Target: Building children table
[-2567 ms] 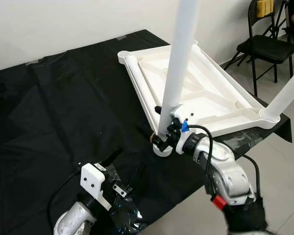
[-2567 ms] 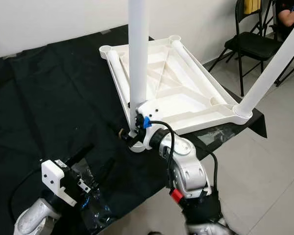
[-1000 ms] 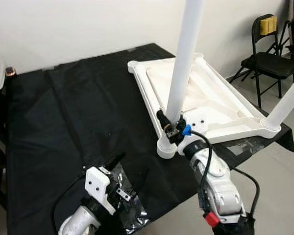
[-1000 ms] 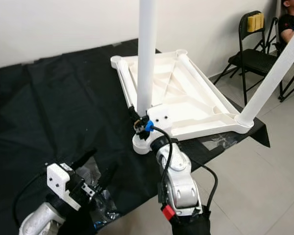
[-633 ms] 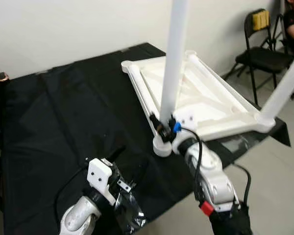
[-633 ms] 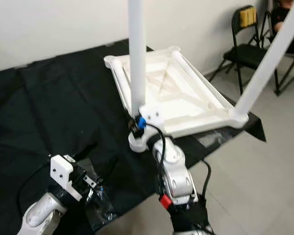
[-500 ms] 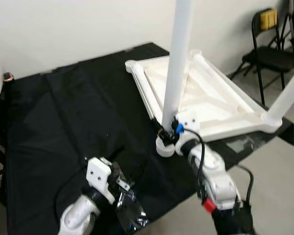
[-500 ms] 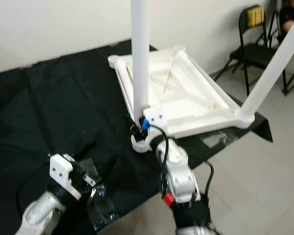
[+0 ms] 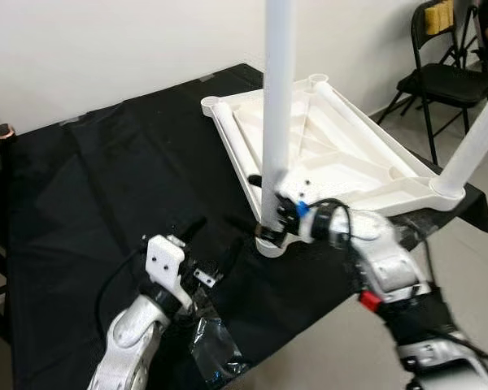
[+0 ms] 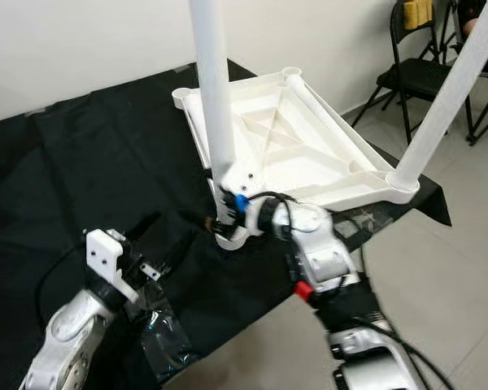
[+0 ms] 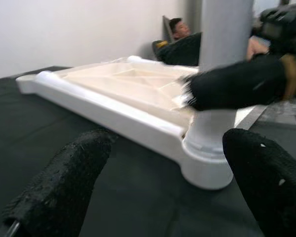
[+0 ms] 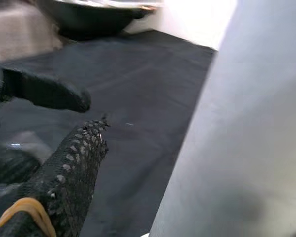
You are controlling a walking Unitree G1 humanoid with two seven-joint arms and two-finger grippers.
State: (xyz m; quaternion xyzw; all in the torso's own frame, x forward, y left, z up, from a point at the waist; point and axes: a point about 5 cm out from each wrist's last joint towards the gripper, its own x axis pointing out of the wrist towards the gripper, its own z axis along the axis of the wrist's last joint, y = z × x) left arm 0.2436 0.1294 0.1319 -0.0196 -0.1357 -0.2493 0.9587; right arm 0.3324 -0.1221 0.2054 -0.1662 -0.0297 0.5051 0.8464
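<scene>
The white children's table [image 9: 342,154] lies upside down on a black-covered worktop [image 9: 106,179]. One white leg [image 9: 276,97] stands upright in the near corner socket [image 9: 268,244]. A second leg [image 9: 476,146] stands in the right corner. My right gripper [image 9: 248,201] is at the base of the near leg, open, with a finger [image 12: 74,168] on one side of the leg [image 12: 246,123] and a gap between them. My left gripper [image 9: 213,242] is open low over the cloth, just left of that socket [image 11: 207,158], its fingers [image 11: 64,187] spread wide.
A crumpled clear plastic bag [image 9: 211,349] lies on the cloth under my left arm. Black folding chairs [image 9: 443,73] stand on the tiled floor at the right. A person [image 11: 178,27] sits there. The worktop's front edge runs close to the socket.
The camera shifted. My left gripper has reached forward toward the leg's socket. My right arm has swung out, so its gripper now meets the leg's base from the right.
</scene>
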